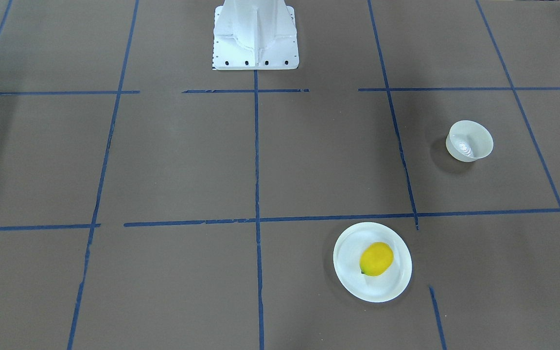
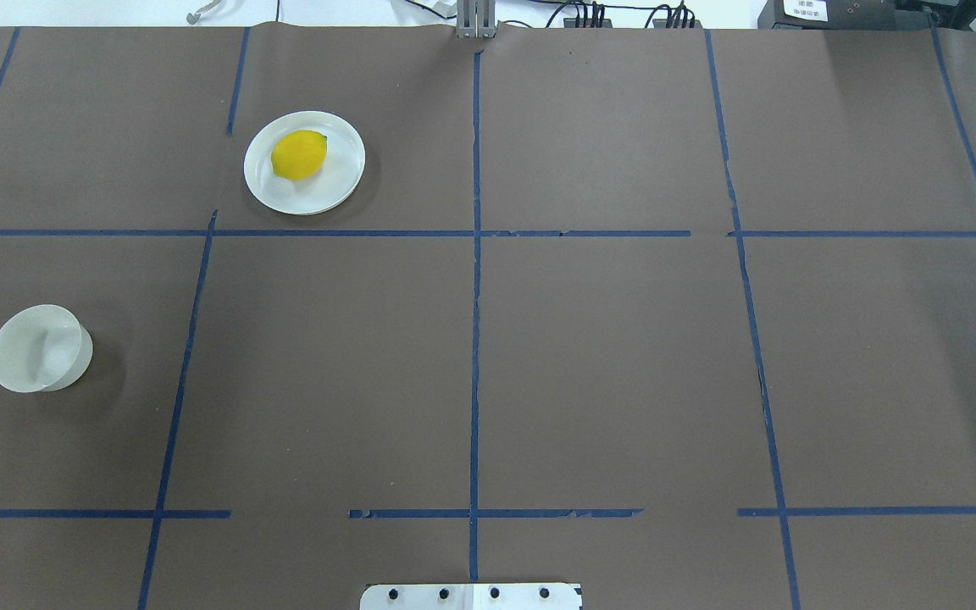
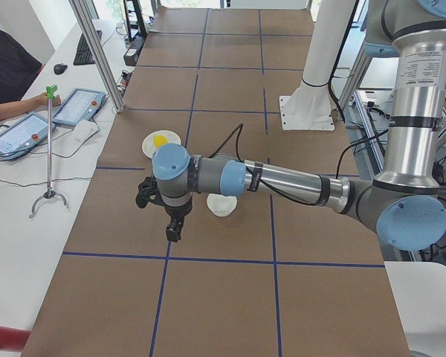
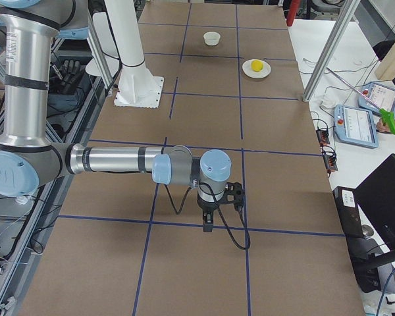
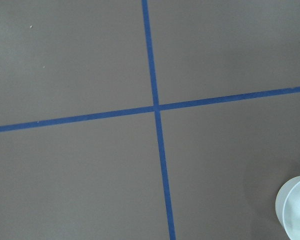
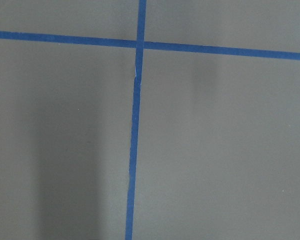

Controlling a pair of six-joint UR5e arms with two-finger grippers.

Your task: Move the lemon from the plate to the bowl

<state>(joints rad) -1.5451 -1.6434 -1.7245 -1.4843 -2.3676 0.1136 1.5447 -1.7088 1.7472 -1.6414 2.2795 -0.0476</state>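
Note:
The yellow lemon [image 1: 376, 259] lies on the flat white plate [image 1: 350, 245], which also shows in the overhead view [image 2: 318, 193] with the lemon [image 2: 299, 155]. The small off-white bowl [image 1: 469, 141] stands empty and apart from it, on my left side [image 2: 37, 348]. My left gripper [image 3: 173, 233] hangs above the table near the bowl [image 3: 221, 204]; I cannot tell whether it is open or shut. The bowl's rim [image 5: 296, 210] shows in the corner of the left wrist view. My right gripper [image 4: 207, 225] hangs far from both; I cannot tell its state.
Blue tape lines divide the brown table cover into squares. The white robot base [image 1: 254, 36] stands at the table's middle edge. An operator's desk with tablets [image 3: 78, 105] and a metal post [image 3: 97, 52] run along the far side.

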